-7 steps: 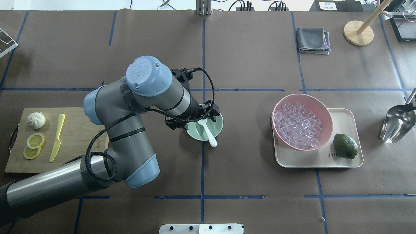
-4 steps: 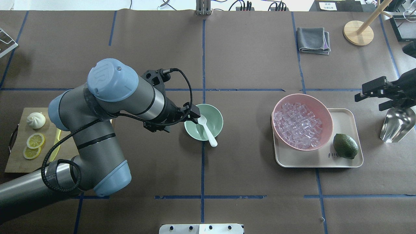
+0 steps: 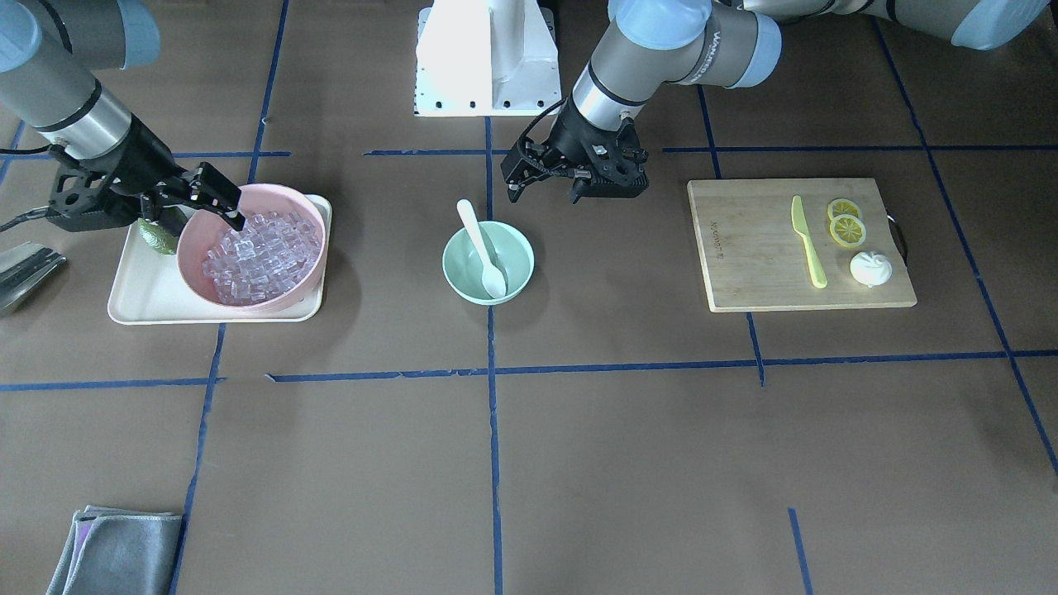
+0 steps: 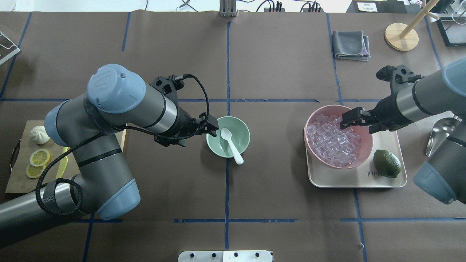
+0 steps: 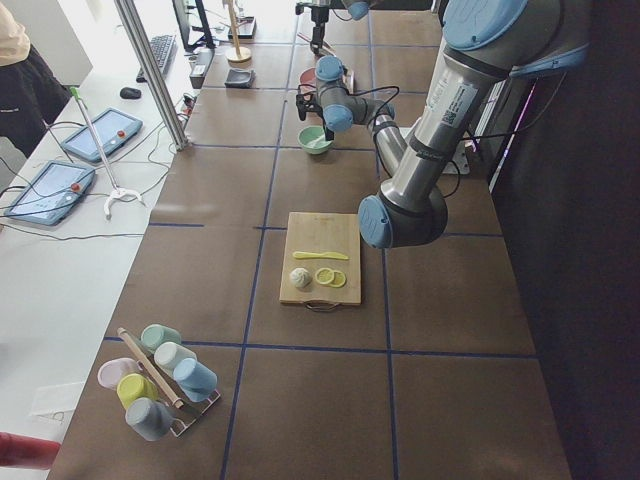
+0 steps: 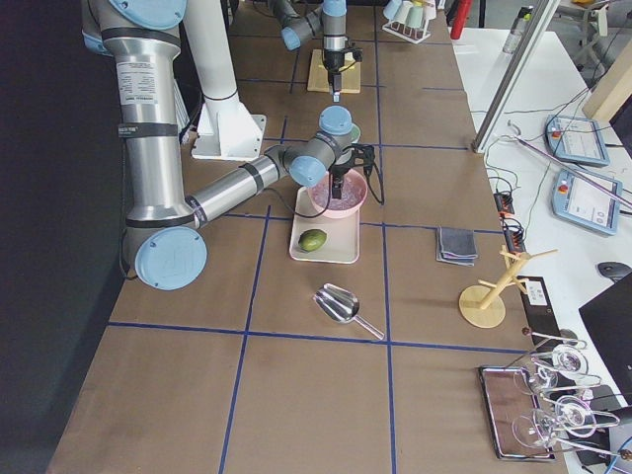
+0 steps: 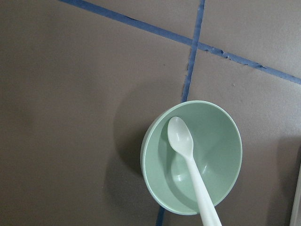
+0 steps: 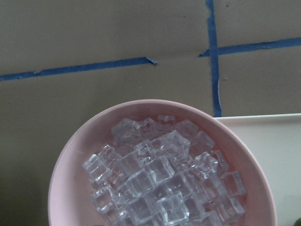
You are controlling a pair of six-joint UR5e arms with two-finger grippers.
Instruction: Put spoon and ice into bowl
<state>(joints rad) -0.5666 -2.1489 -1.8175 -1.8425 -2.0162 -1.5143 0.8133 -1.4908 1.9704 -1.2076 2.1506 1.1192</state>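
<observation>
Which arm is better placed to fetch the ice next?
Right. The right gripper hangs over the ice in the pink bowl; the left gripper is beside the green bowl, far off.

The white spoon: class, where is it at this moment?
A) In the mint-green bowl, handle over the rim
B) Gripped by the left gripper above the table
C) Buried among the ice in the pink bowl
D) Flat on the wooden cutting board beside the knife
A: the spoon lies with its scoop inside the mint-green bowl and its handle sticks out over the rim, as the left wrist view also shows.
</observation>
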